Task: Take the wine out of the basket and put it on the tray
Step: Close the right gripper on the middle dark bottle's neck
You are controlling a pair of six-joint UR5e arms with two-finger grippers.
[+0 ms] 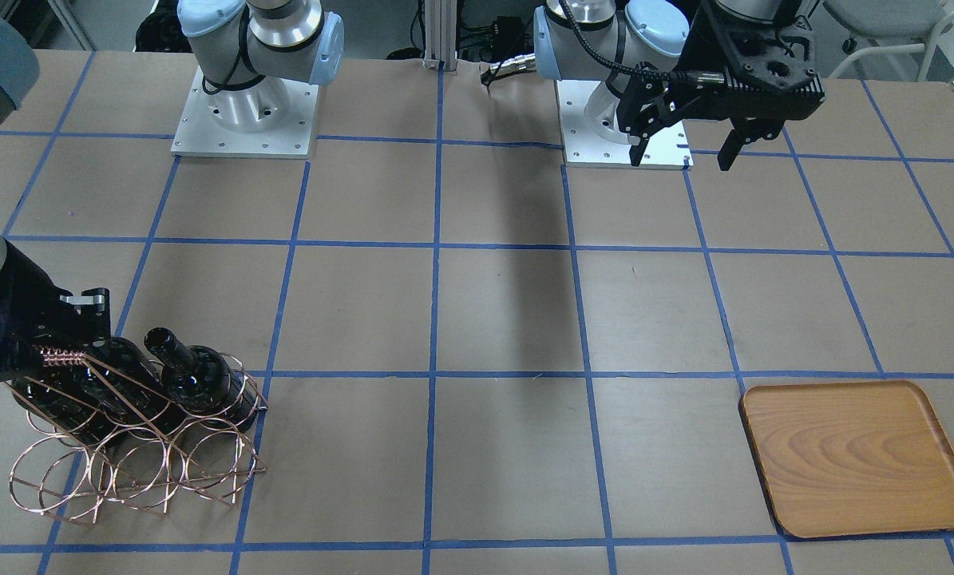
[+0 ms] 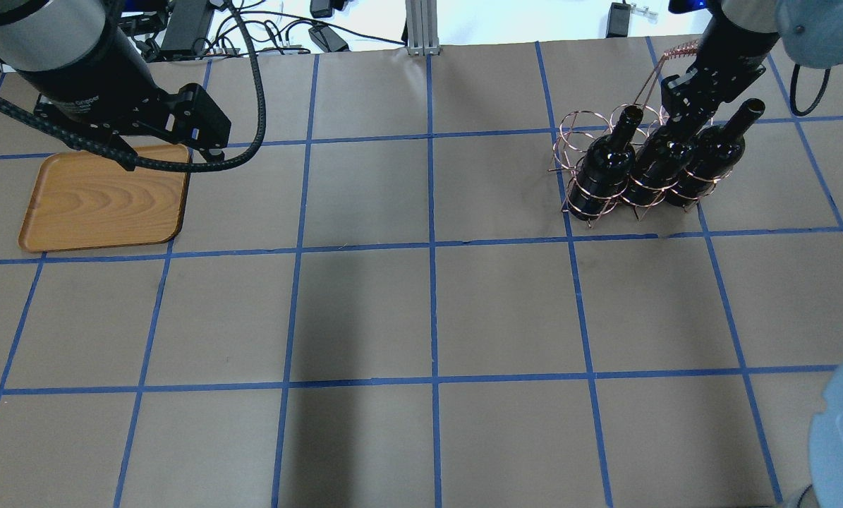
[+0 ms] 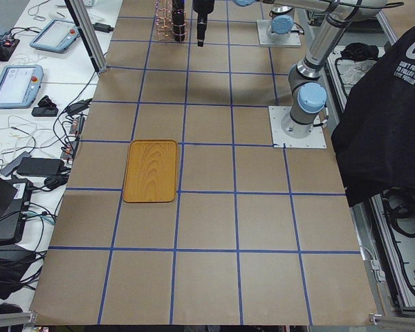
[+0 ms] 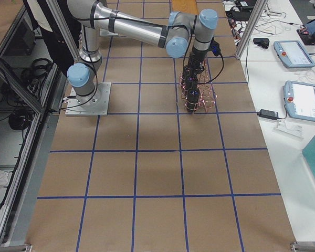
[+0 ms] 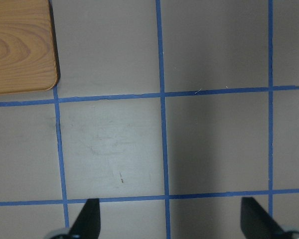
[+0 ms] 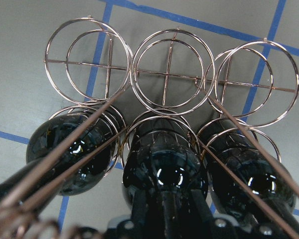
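Note:
Three dark wine bottles lie side by side in the copper wire basket (image 2: 582,134), necks pointing up and away. My right gripper (image 2: 682,106) is at the middle bottle (image 2: 657,166). In the right wrist view the fingers (image 6: 142,216) hug that bottle's neck (image 6: 172,204), and the bottle (image 6: 164,169) still rests in its loops. The outer bottles (image 2: 604,166) (image 2: 710,152) are free. The wooden tray (image 2: 104,197) lies flat and bare at the table's other side. My left gripper (image 1: 684,150) hangs open and empty above the table near the tray's corner (image 5: 20,45).
The basket's coiled handle bar (image 2: 678,49) sits right beside my right wrist. The basket's front row of loops (image 6: 172,74) holds nothing. The table is brown paper with a blue tape grid (image 2: 432,247). The arm bases (image 1: 245,120) stand at the robot's edge.

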